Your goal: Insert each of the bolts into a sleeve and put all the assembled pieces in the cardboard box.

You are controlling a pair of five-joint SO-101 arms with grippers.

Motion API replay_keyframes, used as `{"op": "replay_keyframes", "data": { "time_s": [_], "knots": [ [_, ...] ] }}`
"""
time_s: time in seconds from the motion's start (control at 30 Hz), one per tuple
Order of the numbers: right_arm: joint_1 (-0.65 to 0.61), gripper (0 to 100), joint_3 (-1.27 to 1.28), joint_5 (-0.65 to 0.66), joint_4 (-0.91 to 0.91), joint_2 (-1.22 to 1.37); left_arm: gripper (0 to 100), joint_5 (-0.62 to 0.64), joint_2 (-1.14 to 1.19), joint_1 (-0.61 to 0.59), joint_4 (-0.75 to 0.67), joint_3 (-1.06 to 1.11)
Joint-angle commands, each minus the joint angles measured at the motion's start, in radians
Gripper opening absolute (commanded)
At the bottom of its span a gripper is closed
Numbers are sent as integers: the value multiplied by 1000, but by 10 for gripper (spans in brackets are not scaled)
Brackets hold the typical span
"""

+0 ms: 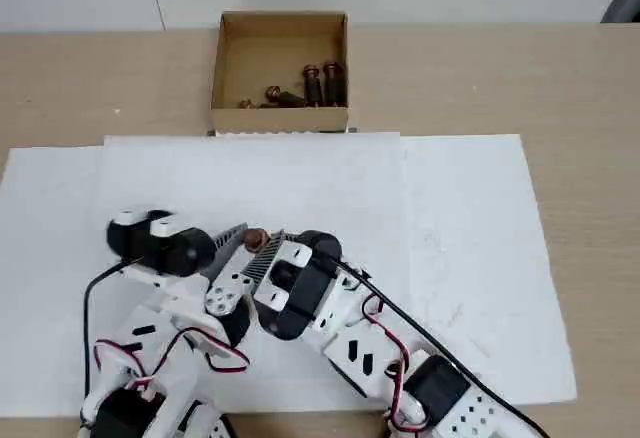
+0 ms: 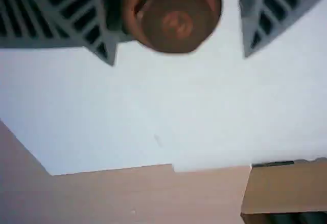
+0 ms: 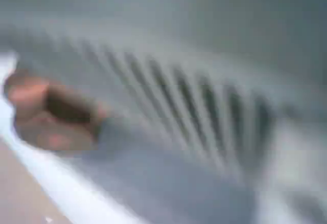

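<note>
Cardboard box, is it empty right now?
No, several brown assembled pieces lie inside the cardboard box, toward its near wall.

Looking down from high over the whole table [image 1: 560, 78]. Peering close from each wrist at a brown piece [image 2: 173, 19], sharing it with the high view; from left wrist, facing box [image 2: 281, 193].

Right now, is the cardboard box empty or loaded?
Not empty. Several brown metal pieces lie inside the cardboard box, grouped against its near wall.

No readable text, label or number shows, even on the cardboard box [image 1: 280, 118].
</note>
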Motion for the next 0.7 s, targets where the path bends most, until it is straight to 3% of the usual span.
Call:
{"op": "replay_keyframes", "data": {
  "time_s": [0.0,0.27,0.4,0.47,0.67],
  "knots": [
    [4,3,-12,9,-31,-28,152,-9,-6,-15,5,-71],
    [51,3,-12,9,-31,-28,148,-11,-5,-15,5,-113],
    [82,3,-12,9,-31,-30,11,-25,-8,-17,2,-131],
    [110,3,-12,5,-31,-30,17,-74,-11,-20,2,-131],
    [200,3,-14,2,-31,-30,6,-196,-6,-245,-23,-81]
  ]
}}
